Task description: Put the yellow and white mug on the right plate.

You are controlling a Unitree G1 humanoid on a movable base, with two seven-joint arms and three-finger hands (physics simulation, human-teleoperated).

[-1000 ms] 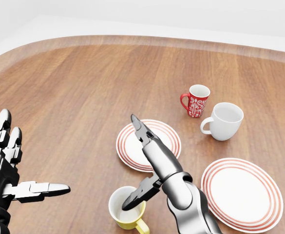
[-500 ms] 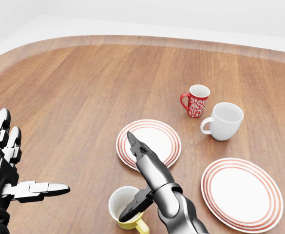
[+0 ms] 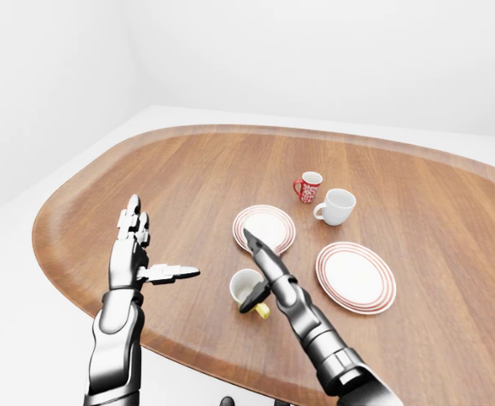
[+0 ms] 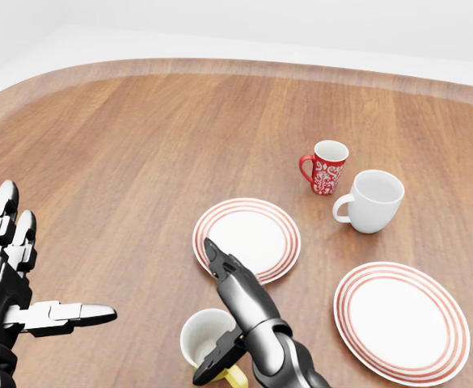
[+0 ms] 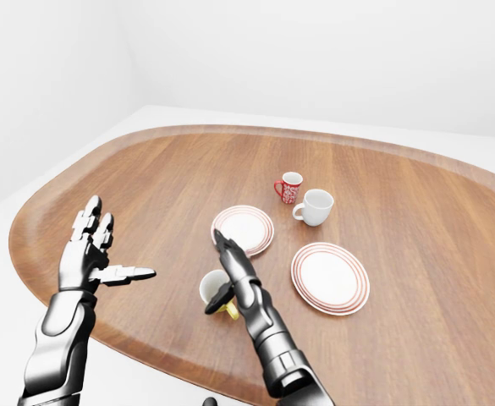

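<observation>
Where the wooden counter curves toward the head view's bottom edge, item 1: yellow and white mug, upright, white inside, yellow handle low-right. Sits just below the left plate, well apart from the right plate (bare, red-ringed, at the view's lower right).

Item 2: right hand, fingers spread, not clenched. Two fingers lie extended up-left, tips over the left plate's lower rim; dark thumb angles down across the mug's rim nr. the handle. Thumb appears to touch the rim or dip inside; cannot tell which. Mug not gripped.

Item 3: left hand, far left of head view, palm open, fingers released, two pointing up, thumb out to the right. Holds nothing; well apart from all crockery.

Item 4: red patterned mug, upright, handle to left, above & right of the left plate.

Item 5: white mug, larger, just beside the red one (lower right of it), handle to left, above the right plate.

Both plates approx. same pattern, white centre w/ red rings.
</observation>
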